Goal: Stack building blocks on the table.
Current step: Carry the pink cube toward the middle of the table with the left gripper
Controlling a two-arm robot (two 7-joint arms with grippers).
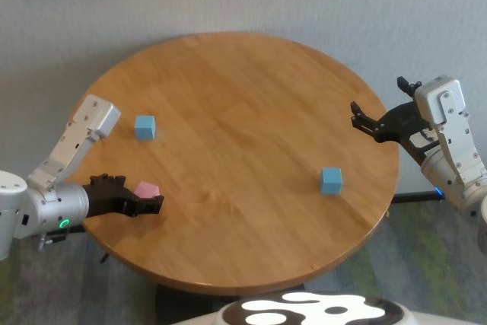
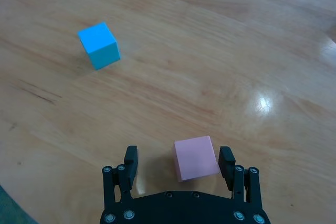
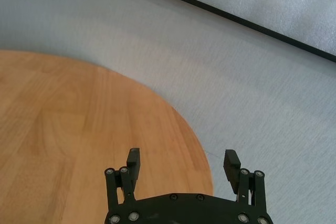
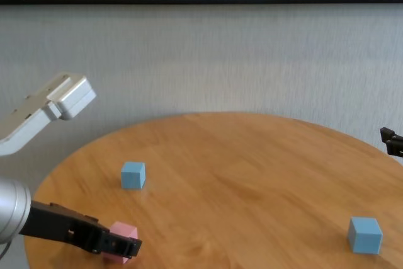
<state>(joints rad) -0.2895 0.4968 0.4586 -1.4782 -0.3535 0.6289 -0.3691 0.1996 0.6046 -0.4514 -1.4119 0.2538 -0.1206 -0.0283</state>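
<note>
A pale pink block [image 1: 147,189] [image 2: 196,158] [image 4: 121,250] rests on the round wooden table [image 1: 243,97] near its front left edge. My left gripper [image 1: 144,203] [image 2: 178,163] [image 4: 126,244] is low over the wood and open, its fingers on either side of the pink block. The block lies close to one finger, with a gap to the other. One light blue block [image 1: 144,126] [image 2: 98,45] [image 4: 133,175] stands farther back on the left. Another blue block [image 1: 331,180] [image 4: 365,235] sits at the front right. My right gripper [image 1: 364,123] [image 3: 181,160] hovers open and empty over the table's right rim.
The table's curved edge [image 3: 194,135] runs under the right gripper, with the wall beyond it. A pale wall [image 4: 220,61] rises behind the table. The robot's white and black base [image 1: 304,311] shows at the near side.
</note>
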